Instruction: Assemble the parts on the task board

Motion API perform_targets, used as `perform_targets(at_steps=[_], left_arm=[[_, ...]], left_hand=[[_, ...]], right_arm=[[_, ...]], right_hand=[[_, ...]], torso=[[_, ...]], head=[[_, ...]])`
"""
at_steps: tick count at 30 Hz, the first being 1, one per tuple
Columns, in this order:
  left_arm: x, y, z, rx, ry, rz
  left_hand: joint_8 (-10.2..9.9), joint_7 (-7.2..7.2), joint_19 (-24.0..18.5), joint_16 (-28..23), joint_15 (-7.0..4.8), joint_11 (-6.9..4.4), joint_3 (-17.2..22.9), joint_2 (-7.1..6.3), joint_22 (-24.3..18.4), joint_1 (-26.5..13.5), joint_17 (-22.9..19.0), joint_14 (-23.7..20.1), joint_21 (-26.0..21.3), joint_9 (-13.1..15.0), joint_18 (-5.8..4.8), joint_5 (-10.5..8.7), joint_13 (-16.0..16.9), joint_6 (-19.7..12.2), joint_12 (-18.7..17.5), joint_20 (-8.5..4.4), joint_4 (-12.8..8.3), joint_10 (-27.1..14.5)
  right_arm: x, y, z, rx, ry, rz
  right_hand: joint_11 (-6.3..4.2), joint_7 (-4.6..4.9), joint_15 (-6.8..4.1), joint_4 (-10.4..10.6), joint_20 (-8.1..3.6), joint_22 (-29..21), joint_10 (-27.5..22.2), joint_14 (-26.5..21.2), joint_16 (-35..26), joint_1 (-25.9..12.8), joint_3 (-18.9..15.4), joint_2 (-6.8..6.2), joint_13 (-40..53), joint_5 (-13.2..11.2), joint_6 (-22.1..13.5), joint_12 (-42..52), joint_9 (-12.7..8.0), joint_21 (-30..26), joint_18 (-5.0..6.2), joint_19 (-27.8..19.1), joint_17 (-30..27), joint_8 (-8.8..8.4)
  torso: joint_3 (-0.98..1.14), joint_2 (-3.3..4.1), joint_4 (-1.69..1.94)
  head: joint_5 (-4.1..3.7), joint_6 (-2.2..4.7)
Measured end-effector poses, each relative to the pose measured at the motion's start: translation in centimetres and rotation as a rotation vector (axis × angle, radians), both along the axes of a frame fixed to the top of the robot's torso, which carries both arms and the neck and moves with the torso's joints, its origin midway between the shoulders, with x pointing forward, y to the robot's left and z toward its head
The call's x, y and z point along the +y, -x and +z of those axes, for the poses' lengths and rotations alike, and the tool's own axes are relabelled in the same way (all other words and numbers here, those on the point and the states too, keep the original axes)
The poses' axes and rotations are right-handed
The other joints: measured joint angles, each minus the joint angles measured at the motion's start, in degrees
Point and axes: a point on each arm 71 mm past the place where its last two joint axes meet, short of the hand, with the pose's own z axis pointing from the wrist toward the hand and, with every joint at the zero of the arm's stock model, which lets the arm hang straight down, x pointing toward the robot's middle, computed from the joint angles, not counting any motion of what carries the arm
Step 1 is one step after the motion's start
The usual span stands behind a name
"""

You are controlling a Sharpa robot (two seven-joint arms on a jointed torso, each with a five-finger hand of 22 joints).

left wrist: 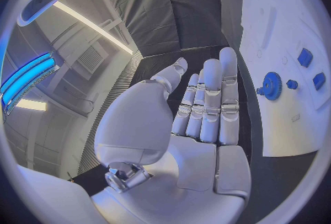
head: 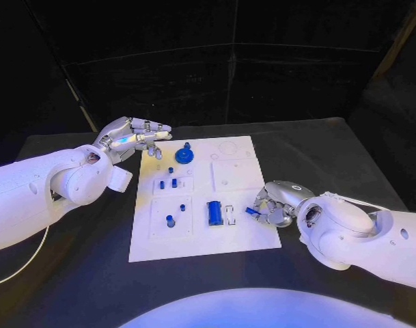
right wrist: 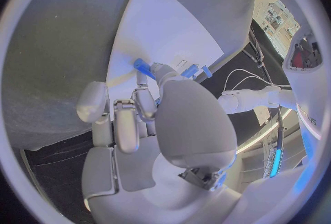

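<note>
White and flat, the task board (head: pixel 237 236) lies in the middle of the black desk (head: pixel 89 273), and on it we see several small blue parts. A blue gear (head: pixel 185 155) sits near the board's far left corner, just beside the fingertips of our left hand (head: pixel 134 137); a pair of small blue blocks (head: pixel 169 183) lies a little nearer to us, two small blue pegs (head: pixel 175 214) sit in a square recess closer still, and a longer blue bar (head: pixel 214 212) lies beside an empty slot toward the near middle of the board. Our left hand hovers over the board's far left edge, holding nothing; from its wrist we see the fingers (left wrist: pixel 210 97) stretched out straight and side by side, with the thumb standing apart, and the gear (left wrist: pixel 272 85) beyond them on the board. Our right hand (head: pixel 276 203) hovers at the board's right edge, its fingers curled in around a small blue peg (head: pixel 251 212); from its wrist the peg (right wrist: pixel 143 68) is pinched at the fingertips, its free end touching the white surface or clear of it, we cannot tell which
</note>
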Motion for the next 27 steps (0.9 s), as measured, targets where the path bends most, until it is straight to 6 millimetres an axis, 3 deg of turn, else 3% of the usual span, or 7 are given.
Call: perform_targets(at_steps=[19, 23, 27], left_arm=[[-0.1, 0.1, 0.0, 0.000, 0.001, -0.003], [-0.1, 0.1, 0.0, 0.000, 0.002, -0.003], [-0.1, 0.1, 0.0, 0.000, 0.002, -0.004]], left_hand=[[0.00, 0.00, 0.00, 0.00, 0.00, 0.00, 0.00, 0.00, 0.01, 0.00, 0.01, 0.00, 0.00, 0.00, -0.01, 0.00, 0.00, 0.00, 0.00, 0.00, 0.00, 0.00], [0.00, 0.00, 0.00, 0.00, 0.00, 0.00, 0.00, 0.00, 0.01, 0.00, 0.01, 0.00, 0.00, 0.00, 0.00, 0.00, 0.00, 0.00, 0.00, 0.00, 0.00, 0.00], [0.00, 0.00, 0.00, 0.00, 0.00, 0.00, 0.00, 0.00, 0.01, 0.00, 0.01, 0.00, 0.00, 0.00, 0.00, 0.00, 0.00, 0.00, 0.00, 0.00, 0.00, 0.00]], right_arm=[[2.3, -0.2, 0.0, 0.023, -0.145, -0.048], [2.8, -0.4, -0.3, 0.044, -0.157, -0.053], [3.3, -0.5, -0.5, 0.056, -0.167, -0.056]], right_hand=[[0.08, -0.85, 0.01, 0.46, 0.01, 0.19, 0.32, 0.00, 0.21, -3.63, 2.03, -2.83, 0.45, -0.01, 1.33, 0.23, 1.68, 0.26, 0.00, 0.38, 0.04, 0.37], [0.20, -1.10, 0.01, 1.70, 0.01, 0.19, 0.61, 0.00, 0.21, -6.16, 0.80, -3.03, 0.70, 1.84, 1.78, 0.37, 2.14, 0.26, 0.00, 0.38, 0.03, 0.86], [0.00, -1.41, 0.01, 3.05, 0.01, 0.36, 0.81, 0.00, 0.21, -8.89, -1.63, -3.29, 0.94, 5.85, 2.27, 0.66, 2.56, 0.26, -0.01, 0.38, 0.03, 1.44]], torso=[[-0.06, -0.01, 0.05], [-0.05, 0.00, 0.08], [-0.03, 0.00, 0.07]], head=[[0.35, -0.09], [0.48, -0.09], [0.67, -0.12]])
